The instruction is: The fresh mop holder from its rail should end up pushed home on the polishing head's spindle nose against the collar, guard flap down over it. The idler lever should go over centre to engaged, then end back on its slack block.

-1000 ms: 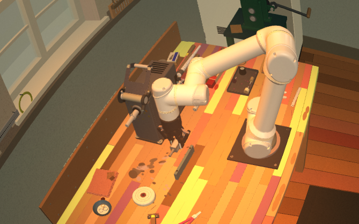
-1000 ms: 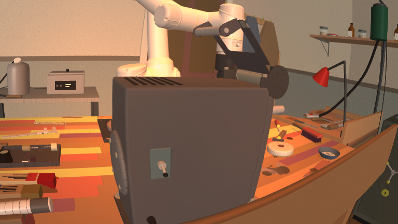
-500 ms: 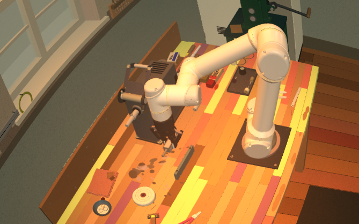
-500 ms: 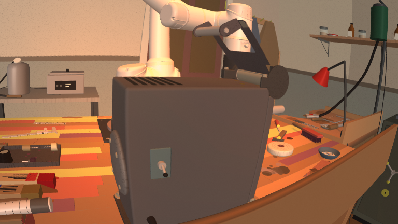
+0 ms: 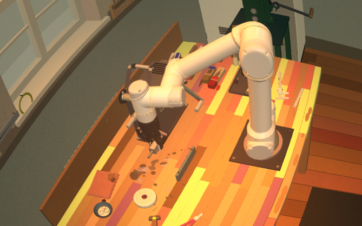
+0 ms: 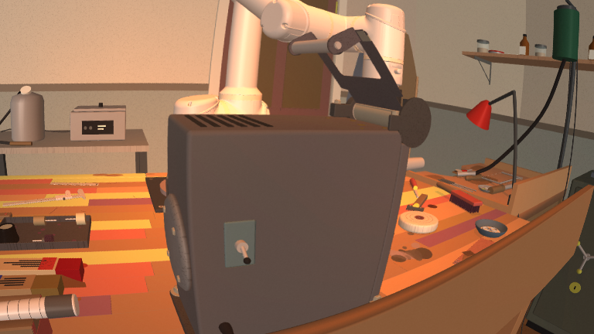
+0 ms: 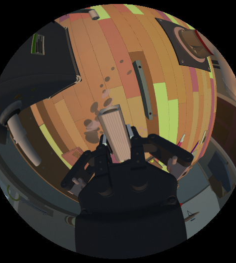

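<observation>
The spindle nose (image 7: 23, 142) shows only partly, sticking out from the polishing head (image 5: 154, 95) towards the bench's raised edge. My gripper (image 7: 118, 139) hangs beside the head's front corner, above the bench, closed around the mop holder (image 7: 114, 132), a ribbed pale sleeve. The sleeve's open end points down at the stained boards. The empty rail (image 5: 185, 163) lies on the bench to my right. The guard flap (image 6: 363, 72) stands raised above the head. From the second side camera the head's dark case (image 6: 280, 221) hides my gripper. I can make out the idler lever.
Behind the head lie boxes (image 5: 213, 77) and a dark tray (image 5: 239, 84). A white buffing wheel (image 5: 145, 198), an orange cloth (image 5: 103, 184) and a small dish (image 5: 103, 209) lie near the front. My arm's base plate (image 5: 262, 146) stands to the right.
</observation>
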`<state>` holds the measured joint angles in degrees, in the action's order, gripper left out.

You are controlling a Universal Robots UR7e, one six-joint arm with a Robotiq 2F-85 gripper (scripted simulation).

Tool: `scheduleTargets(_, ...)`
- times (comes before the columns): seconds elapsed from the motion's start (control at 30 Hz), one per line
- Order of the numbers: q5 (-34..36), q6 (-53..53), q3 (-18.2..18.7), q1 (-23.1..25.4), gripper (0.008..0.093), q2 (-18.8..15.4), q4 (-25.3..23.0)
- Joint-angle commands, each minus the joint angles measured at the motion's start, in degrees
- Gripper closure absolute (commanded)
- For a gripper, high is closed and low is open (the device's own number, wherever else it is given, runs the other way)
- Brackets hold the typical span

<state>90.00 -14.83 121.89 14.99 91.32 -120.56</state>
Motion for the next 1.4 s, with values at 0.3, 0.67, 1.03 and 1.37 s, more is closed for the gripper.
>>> scheduleTargets(0.3, 0.0, -0.3, -6.9, 0.3, 0.0734, -6.5, 0.2)
scheduleTargets(0.67, 0.0, -0.6, -14.1, 0.5, 0.0734, -12.5, 1.3)
scheduleTargets(1.03, 0.0, -0.7, -18.9, 0.6, 0.0734, -16.2, 2.3)
scheduleTargets(1.37, 0.0, -0.8, -20.5, 0.6, 0.0734, -17.5, 2.8)
